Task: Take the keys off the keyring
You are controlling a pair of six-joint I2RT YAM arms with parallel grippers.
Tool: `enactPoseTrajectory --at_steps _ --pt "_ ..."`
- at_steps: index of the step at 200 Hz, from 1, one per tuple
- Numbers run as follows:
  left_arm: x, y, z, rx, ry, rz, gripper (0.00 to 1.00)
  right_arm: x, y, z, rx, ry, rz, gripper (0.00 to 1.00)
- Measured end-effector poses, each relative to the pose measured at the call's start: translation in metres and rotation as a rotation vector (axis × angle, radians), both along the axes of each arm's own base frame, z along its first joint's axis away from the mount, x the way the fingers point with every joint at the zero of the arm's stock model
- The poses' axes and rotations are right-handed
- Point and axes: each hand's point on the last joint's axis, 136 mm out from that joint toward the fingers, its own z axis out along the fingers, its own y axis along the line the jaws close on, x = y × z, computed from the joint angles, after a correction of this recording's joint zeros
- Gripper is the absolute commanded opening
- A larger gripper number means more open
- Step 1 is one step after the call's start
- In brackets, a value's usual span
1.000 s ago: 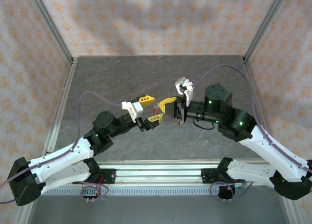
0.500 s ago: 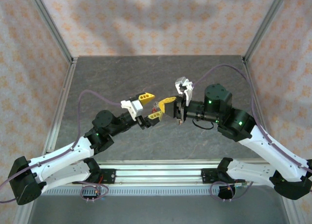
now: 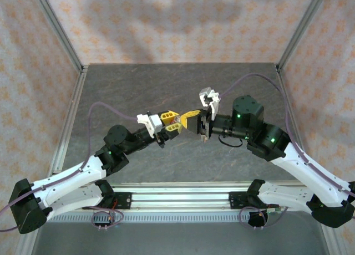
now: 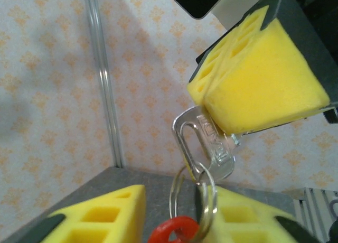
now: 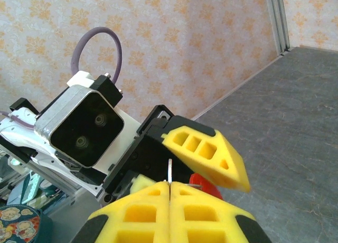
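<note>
My right gripper (image 3: 191, 115) is shut on the silvery key (image 4: 198, 142), whose slotted head sticks out below its yellow fingers (image 4: 259, 79). In the right wrist view the key shows as a thin metal edge (image 5: 170, 170) between my right gripper's (image 5: 170, 185) closed pads. The keyring's wire loop (image 4: 211, 201) hangs through the key's slot, and its red piece (image 4: 171, 233) sits low between the fingers of my left gripper (image 4: 182, 193). Those fingers have closed in until the red piece and loop fill the gap. One left finger (image 5: 206, 153) lies on each side of the red piece (image 5: 206, 186). Both grippers meet above the table's middle, with the left gripper (image 3: 172, 123) tip to tip with the right.
The grey table (image 3: 166, 88) lies well below both grippers. Aluminium frame posts (image 3: 64, 39) and patterned walls close in the sides and back. The left wrist's camera housing (image 5: 84, 132) faces the right gripper closely. A patterned tin (image 5: 18, 222) sits off the table.
My left gripper has stayed close to the right gripper's tips. Its jaws have narrowed from wide apart to snug around the keyring. The right arm has stayed still.
</note>
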Motion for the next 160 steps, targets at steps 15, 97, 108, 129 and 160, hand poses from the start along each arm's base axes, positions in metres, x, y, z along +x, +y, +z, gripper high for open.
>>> enactPoseTrajectory --at_steps 15,97,108,129,160 --pt "0.0 -0.001 0.003 -0.002 -0.003 -0.005 0.15 0.0 0.0 0.001 0.005 0.001 0.003 0.0" --pt "-0.001 -0.003 0.008 -0.004 -0.012 -0.01 0.25 -0.001 -0.003 0.007 0.024 -0.007 -0.003 0.0" --pt "-0.001 -0.003 0.008 -0.004 -0.012 -0.01 0.26 -0.002 -0.004 0.009 0.029 -0.011 -0.003 0.0" --pt "0.0 -0.003 0.007 -0.005 -0.007 -0.011 0.18 -0.002 -0.004 0.01 0.033 -0.015 -0.003 0.0" --pt "-0.001 -0.003 0.007 -0.005 -0.008 -0.011 0.17 -0.003 -0.005 0.011 0.034 -0.015 -0.003 0.0"
